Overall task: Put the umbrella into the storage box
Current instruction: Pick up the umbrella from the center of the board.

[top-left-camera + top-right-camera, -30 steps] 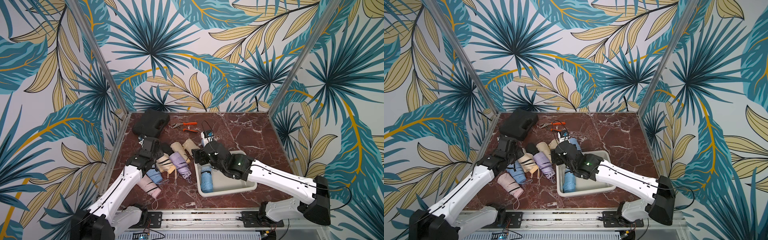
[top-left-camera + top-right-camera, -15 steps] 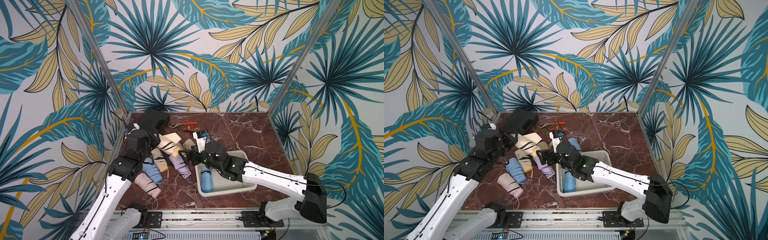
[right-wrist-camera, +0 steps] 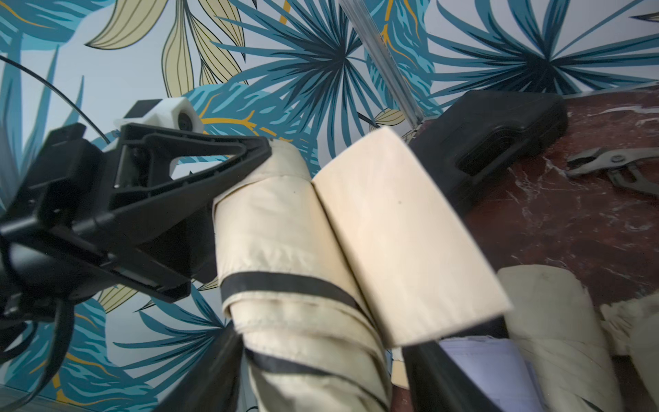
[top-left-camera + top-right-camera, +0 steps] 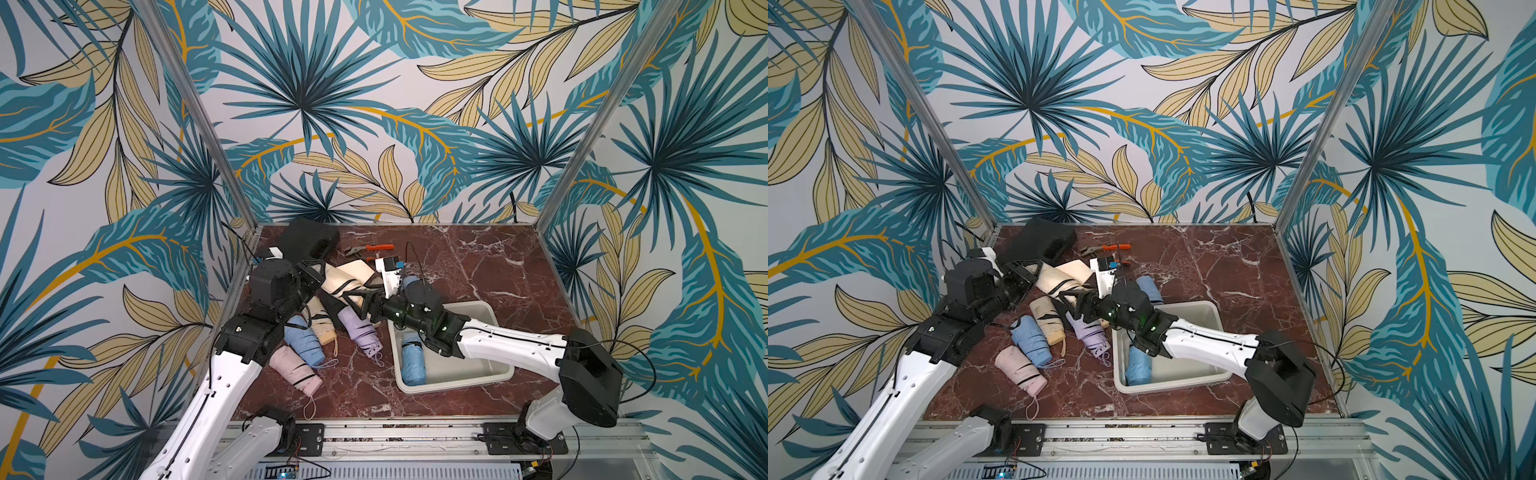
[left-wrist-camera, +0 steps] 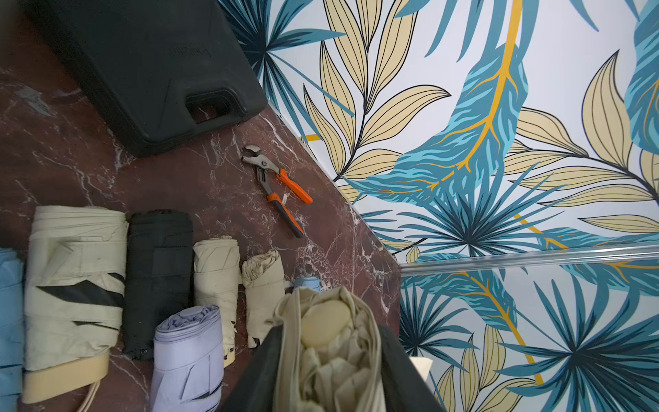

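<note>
Lifted from the pile (image 4: 307,347) a second ago, the cream umbrella (image 4: 347,276) hangs clamped in the left gripper (image 4: 321,274), near the storage box (image 4: 461,365). The right gripper (image 4: 351,301) has swung over to straddle it. Its fingertips are cut off in the wrist view, so its hold cannot be told.

- Both top views hang high at the front, above the arm bases. They look down and inward over the whole marble surface (image 4: 478,266) and share nearly everything.
- The left wrist camera sits close over the surface, facing the back wall, the black case (image 5: 142,71) and the pliers (image 5: 278,185).
- The right wrist camera, closer still, looks toward the back left corner and catches the same black case and pliers.
</note>
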